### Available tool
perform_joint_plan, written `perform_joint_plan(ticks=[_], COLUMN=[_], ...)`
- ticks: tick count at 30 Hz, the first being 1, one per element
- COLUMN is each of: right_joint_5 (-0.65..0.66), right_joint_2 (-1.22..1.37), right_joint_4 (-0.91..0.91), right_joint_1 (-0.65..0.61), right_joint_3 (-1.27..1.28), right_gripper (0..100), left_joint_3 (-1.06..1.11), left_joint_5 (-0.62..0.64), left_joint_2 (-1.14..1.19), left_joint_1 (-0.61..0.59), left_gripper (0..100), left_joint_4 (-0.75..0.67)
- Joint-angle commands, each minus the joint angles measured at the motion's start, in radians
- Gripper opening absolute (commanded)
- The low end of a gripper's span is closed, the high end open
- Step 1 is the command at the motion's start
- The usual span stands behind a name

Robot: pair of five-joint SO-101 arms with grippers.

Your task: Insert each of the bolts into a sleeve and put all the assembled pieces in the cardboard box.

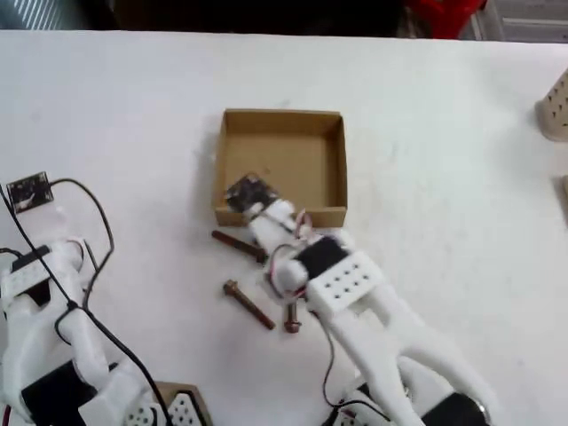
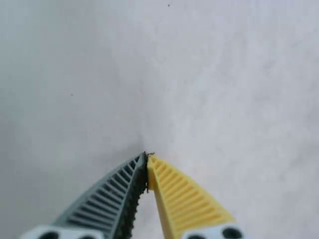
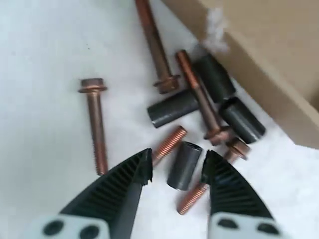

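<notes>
The right gripper (image 3: 177, 158) is hovering open and empty, straddling a dark sleeve (image 3: 185, 165) whose long axis is running lengthwise between the jaws.

On my right wrist feed I count four dark sleeves (image 3: 172, 107) (image 3: 214, 74) (image 3: 242, 120) (image 3: 183, 165) and five copper bolts (image 3: 94, 129) (image 3: 153, 42) (image 3: 197, 89) (image 3: 238, 148), though the fifth shows me just a threaded shank (image 3: 169, 144), head hidden. From overhead I see one cardboard box (image 1: 293, 164).
</notes>
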Motion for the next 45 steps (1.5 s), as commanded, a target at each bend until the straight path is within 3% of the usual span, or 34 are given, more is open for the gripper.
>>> perform_joint_plan(ticks=[1,5,9,16,25,39,43,45], right_joint_5=[0.110,0.097,-0.051,-0.267,-0.470,-0.499,-0.494,-0.462], right_joint_2=[-0.136,-0.246,-0.289,-0.206,-0.005,0.503,0.687,0.754], right_joint_4=[0.048,0.048,0.047,0.047,-0.136,-0.394,-0.390,-0.367], right_joint_1=[0.142,0.216,0.268,0.397,0.406,0.404,0.404,0.404], right_joint_3=[0.011,0.115,0.163,0.115,-0.046,-0.384,-0.523,-0.594], right_gripper=[15.9,15.9,15.9,15.9,16.2,15.6,2.9,2.2], left_joint_3=[-0.046,-0.046,-0.049,-0.049,-0.048,-0.048,-0.048,-0.048], left_joint_5=[0.009,0.008,0.008,0.008,0.005,0.005,0.005,0.005], left_joint_2=[0.001,-0.001,-0.002,-0.002,-0.002,-0.002,-0.002,-0.002], left_joint_1=[0.013,0.019,0.021,0.021,0.035,0.035,0.035,0.035], left_gripper=[2,2,2,2,2,2,2,2], left_joint_4=[0.015,0.023,0.049,0.049,0.049,0.049,0.049,0.049])
